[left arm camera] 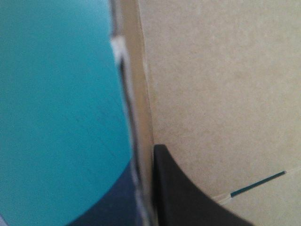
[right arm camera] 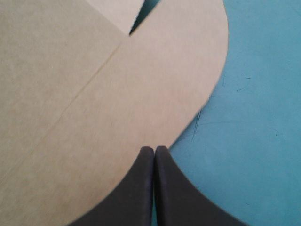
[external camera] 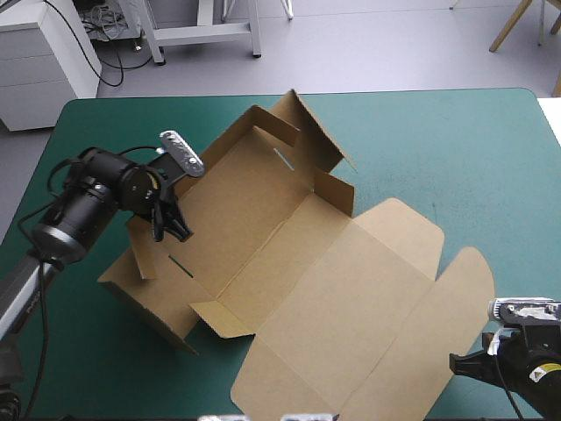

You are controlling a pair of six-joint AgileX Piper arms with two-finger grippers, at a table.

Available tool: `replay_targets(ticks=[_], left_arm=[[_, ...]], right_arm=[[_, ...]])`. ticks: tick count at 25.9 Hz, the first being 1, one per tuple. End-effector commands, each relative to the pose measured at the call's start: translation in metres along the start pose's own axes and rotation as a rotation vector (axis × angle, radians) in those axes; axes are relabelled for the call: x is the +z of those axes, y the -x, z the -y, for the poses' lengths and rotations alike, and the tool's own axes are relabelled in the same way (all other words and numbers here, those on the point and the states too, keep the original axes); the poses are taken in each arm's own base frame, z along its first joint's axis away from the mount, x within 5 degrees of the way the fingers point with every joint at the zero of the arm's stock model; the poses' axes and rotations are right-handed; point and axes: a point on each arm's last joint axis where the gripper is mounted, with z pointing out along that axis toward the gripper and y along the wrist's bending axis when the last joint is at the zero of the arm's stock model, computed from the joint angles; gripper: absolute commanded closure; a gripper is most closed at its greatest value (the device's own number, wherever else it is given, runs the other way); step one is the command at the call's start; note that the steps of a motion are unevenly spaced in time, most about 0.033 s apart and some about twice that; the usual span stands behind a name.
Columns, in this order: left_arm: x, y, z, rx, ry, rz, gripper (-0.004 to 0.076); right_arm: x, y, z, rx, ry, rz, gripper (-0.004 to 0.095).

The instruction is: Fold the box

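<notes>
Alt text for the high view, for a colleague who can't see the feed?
A brown box lies diagonally on the teal-green table, walls raised at its far-left end, lid flat toward the near right. The left gripper clamps the box's left wall; the right gripper, fingers shut, sits beside the lid's rounded flap.

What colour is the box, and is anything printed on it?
The box is plain brown with no print. It shows best in the high view.

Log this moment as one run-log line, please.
box: walls partly raised, lid flat | left claw: shut on box's left wall | right claw: shut, at lid flap's rounded edge
</notes>
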Motion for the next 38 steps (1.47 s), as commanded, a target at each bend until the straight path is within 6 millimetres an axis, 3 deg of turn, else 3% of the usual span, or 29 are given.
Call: replay_targets(ticks=[1, 11, 20, 26, 30, 34, 38], left_arm=[[-0.022, 0.031, 0.008, 0.15, 0.157, 0.18, 0.0734], [-0.033, 0.084, 0.061, 0.584, 0.395, 0.411, 0.0734], [-0.04, 0.104, 0.094, 0.701, 0.396, 0.57, 0.0734], [-0.033, 0.104, 0.103, 0.723, 0.437, 0.56, 0.0734], [-0.012, 0.092, 0.123, 0.746, 0.58, 0.557, 0.0734], [0.008, 0.077, 0.138, 0.843, 0.62, 0.533, 0.0734], [0.014, 0.071, 0.144, 0.866, 0.601, 0.523, 0.0734]], right_arm=[[-0.006, 0.01, 0.0, -0.01, -0.007, 0.068, 0.0927], [-0.006, 0.01, 0.0, -0.01, -0.007, 0.068, 0.0927], [-0.006, 0.01, 0.0, -0.01, -0.007, 0.068, 0.0927], [-0.006, 0.011, 0.001, -0.028, -0.015, 0.08, 0.0927], [-0.006, 0.012, 0.001, -0.031, -0.017, 0.087, 0.0927], [-0.006, 0.011, 0.001, -0.027, -0.01, 0.077, 0.0925], [-0.006, 0.011, 0.001, -0.032, -0.01, 0.077, 0.0919]])
